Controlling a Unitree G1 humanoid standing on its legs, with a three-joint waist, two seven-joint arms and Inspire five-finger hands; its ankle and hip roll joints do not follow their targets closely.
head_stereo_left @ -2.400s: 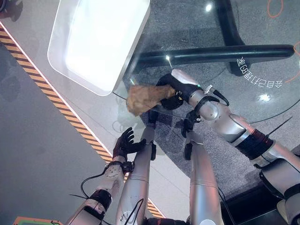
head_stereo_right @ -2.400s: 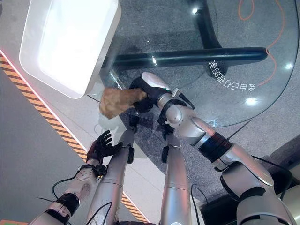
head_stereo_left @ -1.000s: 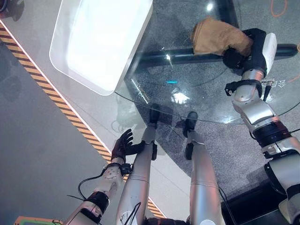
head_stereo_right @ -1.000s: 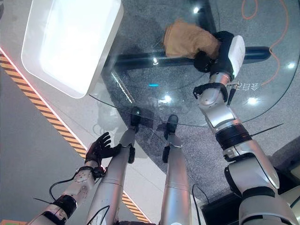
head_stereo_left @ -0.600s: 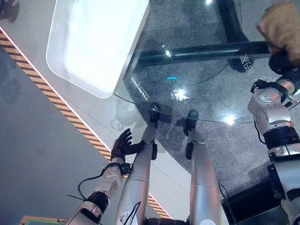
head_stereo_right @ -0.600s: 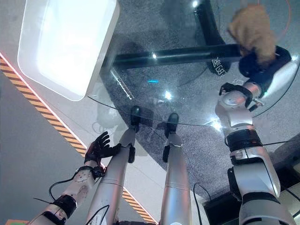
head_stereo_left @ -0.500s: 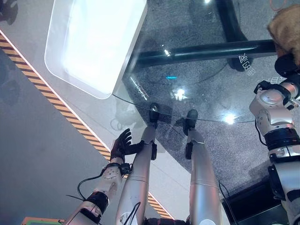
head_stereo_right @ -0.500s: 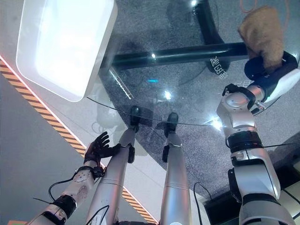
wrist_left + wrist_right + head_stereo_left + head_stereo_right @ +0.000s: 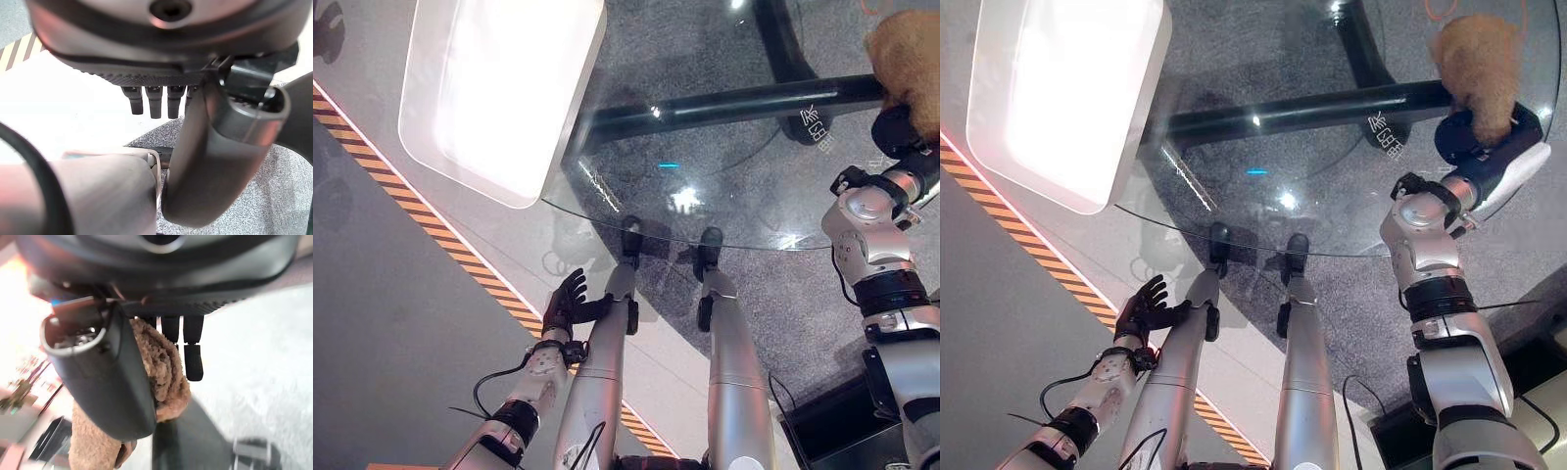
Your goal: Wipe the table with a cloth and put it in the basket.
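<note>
A brown fuzzy cloth [image 9: 1477,57] sits bunched at the far right of the round glass table [image 9: 1263,201], over its edge zone. My right hand [image 9: 1477,139] is curled on the cloth's near end. In the right wrist view the cloth [image 9: 164,369] is pinched between the thumb [image 9: 110,382] and the fingers [image 9: 193,357]. My left hand [image 9: 566,302] hangs low at the left, off the table, fingers relaxed. Its straight fingers [image 9: 152,100] show in the left wrist view, holding nothing.
A white rounded rectangular container [image 9: 494,93] with a bright inside lies at the upper left, beside the table's left rim. A black base beam [image 9: 734,101] runs under the glass. A striped orange-black floor line [image 9: 421,211] crosses the left.
My right hand swept the cloth from the table's near left edge across to its far right. In the last half second it kept moving. The left hand stayed put.
</note>
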